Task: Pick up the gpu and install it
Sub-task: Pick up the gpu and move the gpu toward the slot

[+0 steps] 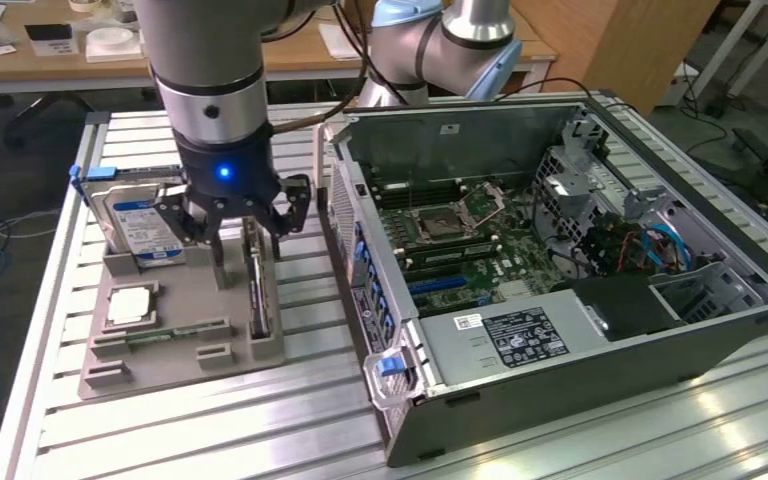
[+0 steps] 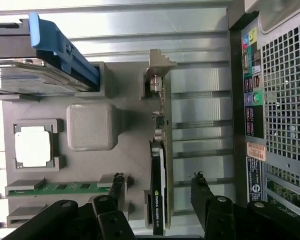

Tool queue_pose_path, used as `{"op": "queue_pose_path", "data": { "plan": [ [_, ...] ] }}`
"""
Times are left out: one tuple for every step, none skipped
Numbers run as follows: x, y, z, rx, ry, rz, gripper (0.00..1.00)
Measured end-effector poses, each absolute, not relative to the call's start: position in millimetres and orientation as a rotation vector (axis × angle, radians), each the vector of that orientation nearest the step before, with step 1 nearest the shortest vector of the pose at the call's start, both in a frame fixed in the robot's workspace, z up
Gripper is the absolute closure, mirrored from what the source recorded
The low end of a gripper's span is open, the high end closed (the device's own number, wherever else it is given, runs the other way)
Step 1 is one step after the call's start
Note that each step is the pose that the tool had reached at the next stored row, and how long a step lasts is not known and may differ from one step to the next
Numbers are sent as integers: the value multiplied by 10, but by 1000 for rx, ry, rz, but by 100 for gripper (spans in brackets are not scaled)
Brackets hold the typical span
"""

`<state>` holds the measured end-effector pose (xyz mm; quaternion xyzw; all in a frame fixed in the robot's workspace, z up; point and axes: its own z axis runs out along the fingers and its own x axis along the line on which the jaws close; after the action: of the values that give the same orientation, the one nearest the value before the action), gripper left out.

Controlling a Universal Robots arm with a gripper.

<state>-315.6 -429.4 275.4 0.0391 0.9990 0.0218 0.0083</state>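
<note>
The gripper [image 1: 241,236] hangs low over a grey holder tray [image 1: 171,368] that sits on the slatted metal tabletop [image 1: 197,435]. Its fingers [image 2: 116,189] are spread wide and grasp nothing. They straddle the gpu [image 2: 160,170], one on each side of the card, with clear space between each fingertip and it (the wrist view makes that gap plain). The gpu stands on edge in a slot of the tray, thin and dark, with its grey metal bracket [image 2: 157,75] at the end away from the fingers.

The tray carries other parts too. A hard drive [image 1: 144,232] with a blue-white label stands upright at the far corner. A processor chip [image 1: 131,303] lies flat in a square recess, and a narrow green memory stick [image 1: 157,335] lies in a slot near it. A square grey post [image 2: 90,127] rises between the hard drive and the gpu.

On the exterior view's right of the tray, just beside it, an open computer case [image 1: 558,400] lies on its side with its motherboard [image 1: 458,235] facing up. The perforated rear panel [image 2: 285,90] with its ports faces the tray.
</note>
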Motion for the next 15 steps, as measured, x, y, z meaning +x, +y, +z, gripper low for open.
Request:
{"op": "queue_pose_path", "data": {
  "plan": [
    [-3156, -4294, 2736, 122, 3122, 68, 35],
    [-3157, -4294, 2718, 123, 3122, 68, 35],
    [-3156, -4298, 2699, 123, 3122, 68, 35],
    [-3156, -4302, 2681, 123, 3122, 68, 35],
    [-3156, -4304, 2663, 123, 3122, 68, 35],
    [-3155, -4304, 2645, 123, 3122, 68, 35],
    [-3154, -4305, 2628, 122, 3122, 68, 35],
    [-3153, -4305, 2610, 119, 3123, 68, 35],
    [-3152, -4306, 2590, 116, 3123, 68, 35],
    [-3152, -4305, 2572, 116, 3124, 68, 35],
    [-3151, -4305, 2554, 116, 3124, 68, 35],
    [-3151, -4305, 2536, 116, 3124, 68, 35],
    [-3151, -4306, 2518, 116, 3124, 68, 35],
    [-3151, -4305, 2499, 117, 3124, 68, 35],
    [-3150, -4306, 2482, 117, 3124, 68, 35]
  ]
}}
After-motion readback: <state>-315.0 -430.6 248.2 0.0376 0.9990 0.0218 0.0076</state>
